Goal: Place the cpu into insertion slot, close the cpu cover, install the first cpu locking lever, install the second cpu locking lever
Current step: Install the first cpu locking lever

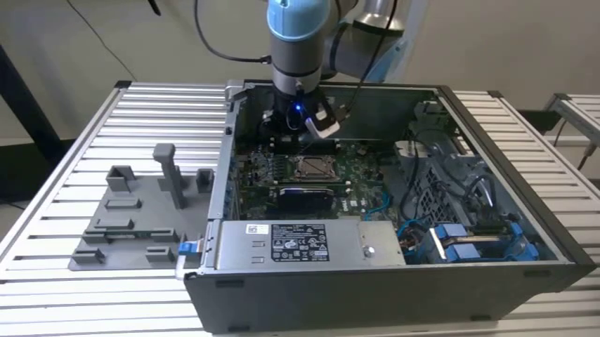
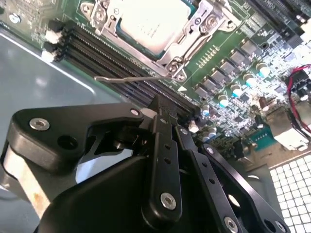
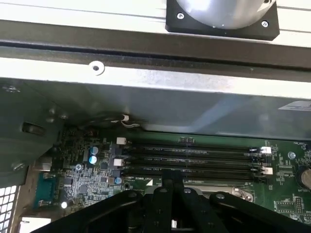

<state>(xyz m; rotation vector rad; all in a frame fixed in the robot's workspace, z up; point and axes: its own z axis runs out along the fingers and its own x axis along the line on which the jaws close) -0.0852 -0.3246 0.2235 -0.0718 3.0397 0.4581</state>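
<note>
Gripper (image 2: 162,110) — jaws pressed together, nothing held.
Cpu (image 1: 310,167) seated in insertion slot (image 2: 176,64), cpu cover (image 2: 192,30) apparently down; exterior view: frame centre, gripper directly above it, upper centre.
Thin wire locking lever (image 2: 127,78) — crosswise between gripper tip and slot, not touching gripper.

The cpu (image 2: 150,20) sits framed by the cpu cover (image 2: 193,30), a thin lever (image 2: 129,78) near the closed end effector (image 2: 159,104).

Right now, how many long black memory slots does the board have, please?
4 memory slots, side by side between the grey case wall and the gripper; the gripper may hide more.
</note>
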